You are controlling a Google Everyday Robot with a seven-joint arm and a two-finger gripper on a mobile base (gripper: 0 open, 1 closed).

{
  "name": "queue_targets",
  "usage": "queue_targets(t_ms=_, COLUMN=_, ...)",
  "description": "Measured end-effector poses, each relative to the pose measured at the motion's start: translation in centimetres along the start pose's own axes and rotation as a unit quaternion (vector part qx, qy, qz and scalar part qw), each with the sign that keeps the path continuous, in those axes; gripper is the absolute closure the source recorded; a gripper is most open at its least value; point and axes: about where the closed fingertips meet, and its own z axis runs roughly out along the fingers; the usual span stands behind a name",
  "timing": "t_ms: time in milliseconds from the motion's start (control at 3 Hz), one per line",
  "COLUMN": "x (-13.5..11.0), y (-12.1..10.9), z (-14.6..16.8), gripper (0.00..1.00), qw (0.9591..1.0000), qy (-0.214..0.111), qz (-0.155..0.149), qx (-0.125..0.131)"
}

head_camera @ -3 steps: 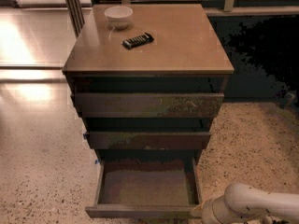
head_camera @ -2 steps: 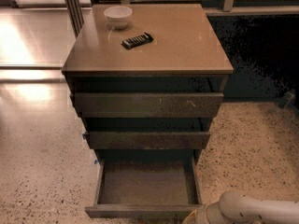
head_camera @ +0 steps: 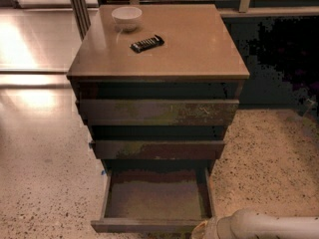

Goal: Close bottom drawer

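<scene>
The bottom drawer is pulled far out of the brown cabinet; it is a shallow empty tray and its flat front panel lies near the lower edge of the view. My gripper sits at the bottom edge, right at the drawer front's right end, with my white arm running off to the right. The two wider dark drawer fronts above, the top drawer and the middle drawer, stick out only slightly.
On the cabinet top stand a white bowl and a dark snack bar. Speckled floor surrounds the cabinet. A metal post rises at the back left; a dark wall lies at the back right.
My arm has moved left along the bottom edge, bringing the gripper closer to the right end of the bottom drawer's front. The drawer stays open as before.
</scene>
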Motion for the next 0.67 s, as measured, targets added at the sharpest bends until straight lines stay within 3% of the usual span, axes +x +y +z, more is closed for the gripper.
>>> queue_targets(t_ms=333, x=-1.8, y=0.0, z=-5.5, gripper=0.87, qw=0.9994, qy=0.009, qz=-0.026, qx=0.018)
queue_targets(t_ms=667, x=-2.5, y=0.4, z=-8.5, gripper=0.91, qw=0.9991, qy=0.009, qz=-0.038, qx=0.017)
